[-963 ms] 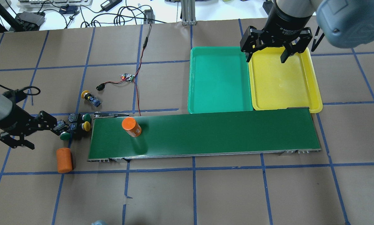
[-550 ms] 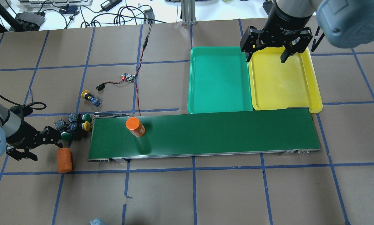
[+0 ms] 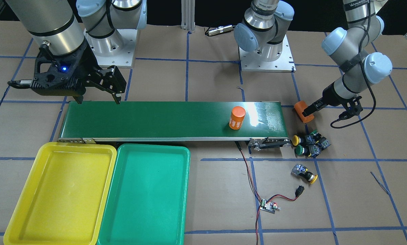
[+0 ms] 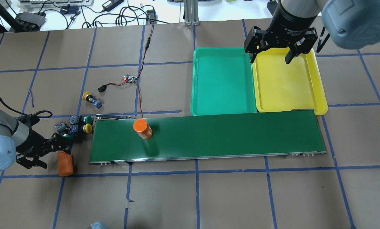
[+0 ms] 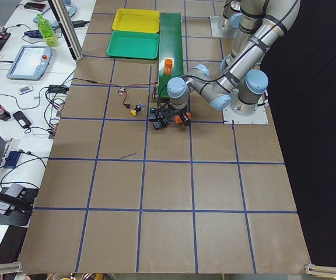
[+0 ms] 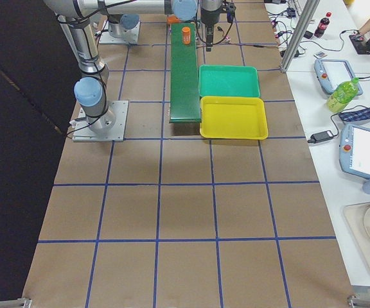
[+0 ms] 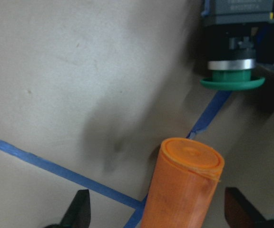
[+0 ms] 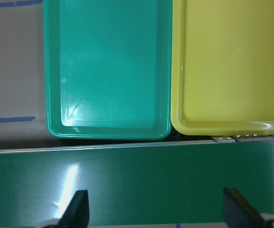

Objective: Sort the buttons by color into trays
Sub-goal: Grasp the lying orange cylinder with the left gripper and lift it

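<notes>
Buttons point(image 3: 309, 144) sit on the tabletop point(image 4: 177, 197) just off the belt point(image 4: 225, 136) end on the robot's left. Three are bunched together, touching: one green button point(image 4: 88, 119) and one yellow button point(image 4: 88, 128) point their caps at the belt, and a second green button point(image 7: 232, 81) lies on the bunch's outer side, cap toward the left claw point(image 7: 159, 213). The second yellow button point(image 4: 91, 99) lies alone, apart from the bunch, between it and a small circuit board point(image 4: 130, 78) with red wires. The left claw is low and spread wide, its fingers on either side of a lying cylinder point(image 4: 65, 163), orange, with gaps on both sides, gripping nothing. An upright cylinder point(image 4: 142, 128) of the same orange stands on the belt near that end. The green tray point(image 4: 223, 82) and yellow tray point(image 4: 288, 89) lie side by side, edges touching, against the belt's far side at its other end. The right claw point(image 4: 269, 57) hangs above there, spread and holding nothing.
</notes>
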`<state>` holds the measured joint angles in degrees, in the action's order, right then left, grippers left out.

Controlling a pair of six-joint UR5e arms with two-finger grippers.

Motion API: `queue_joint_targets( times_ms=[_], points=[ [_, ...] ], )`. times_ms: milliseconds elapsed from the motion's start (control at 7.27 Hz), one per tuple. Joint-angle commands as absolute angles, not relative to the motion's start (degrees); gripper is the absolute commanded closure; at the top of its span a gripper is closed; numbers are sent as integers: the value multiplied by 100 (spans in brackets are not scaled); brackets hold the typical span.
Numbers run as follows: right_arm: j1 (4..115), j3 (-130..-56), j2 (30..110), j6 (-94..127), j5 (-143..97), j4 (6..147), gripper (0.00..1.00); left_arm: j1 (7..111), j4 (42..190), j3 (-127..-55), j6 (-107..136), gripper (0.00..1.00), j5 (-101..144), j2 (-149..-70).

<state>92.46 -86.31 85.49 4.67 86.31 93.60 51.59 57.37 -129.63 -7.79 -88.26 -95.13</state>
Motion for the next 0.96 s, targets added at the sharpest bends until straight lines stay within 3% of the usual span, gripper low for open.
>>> queue_joint_targets(
  times_ms=[0,275,550,826],
  points=[
    [9246,-8631,8552,466,8631,9360,0,5159,5669,-12973,-703,11,-8605,-9694],
    [9246,-8631,8552,475,8631,9360,0,5159,5669,-12955,-685,100,-8543,-9773],
    [9246,-8631,8552,466,8631,9360,0,5159,5669,-12867,-468,100,-8552,-9678],
    [9246,-8631,8543,466,8631,9360,0,5229,6087,-12142,215,100,-8578,-9554]
  ],
)
